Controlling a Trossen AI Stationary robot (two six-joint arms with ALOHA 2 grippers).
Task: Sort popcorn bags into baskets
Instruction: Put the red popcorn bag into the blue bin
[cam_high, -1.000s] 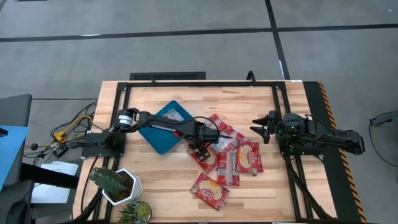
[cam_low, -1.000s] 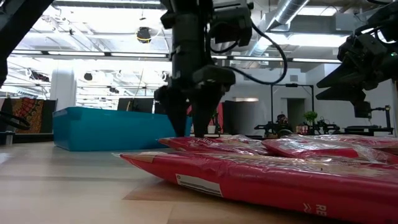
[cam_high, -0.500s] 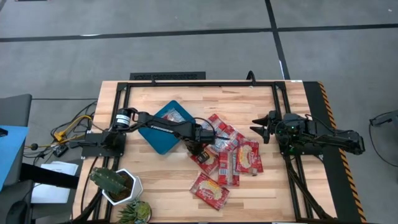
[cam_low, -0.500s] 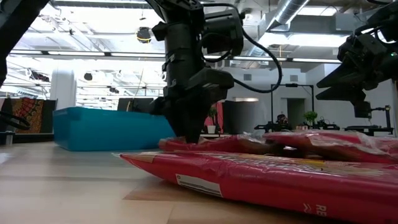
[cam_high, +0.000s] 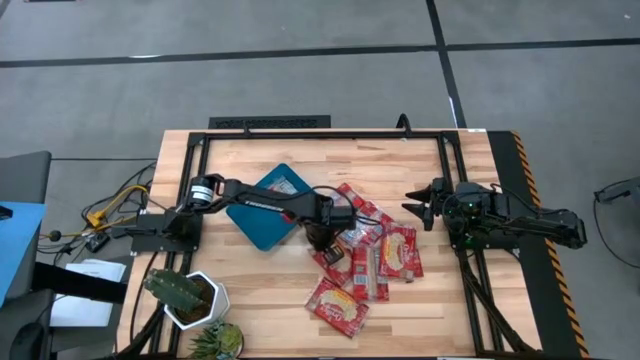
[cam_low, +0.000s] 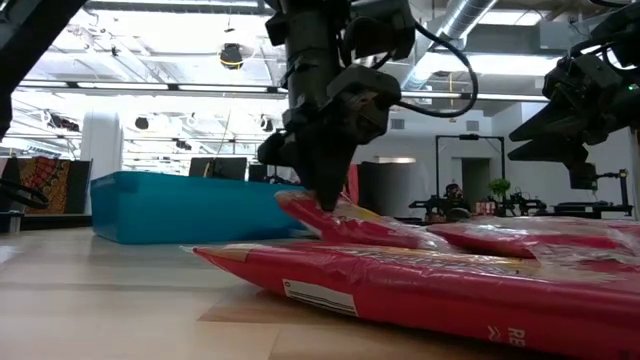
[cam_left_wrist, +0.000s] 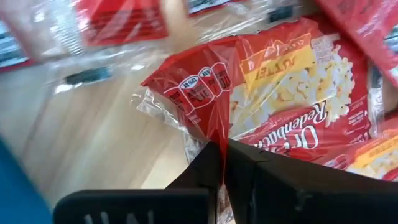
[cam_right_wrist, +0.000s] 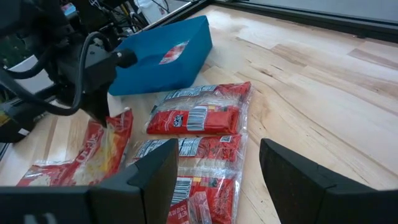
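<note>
The left gripper (cam_low: 325, 195) is clamped only on the thin corner of a popcorn bag (cam_low: 365, 222) lifted off the desk (cam_high: 260, 310) pile near the teal tray (cam_low: 180, 205), so the slick film may slip free, while the right gripper (cam_high: 418, 209) waits, fingers apart

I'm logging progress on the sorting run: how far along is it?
Done: one popcorn bag already lies in the teal tray. In hand: the left tool is shut on the edge of another bag, lifting it off the pile. Left: roughly six bags remain on the table. The right tool waits open at the table's right side.
</note>
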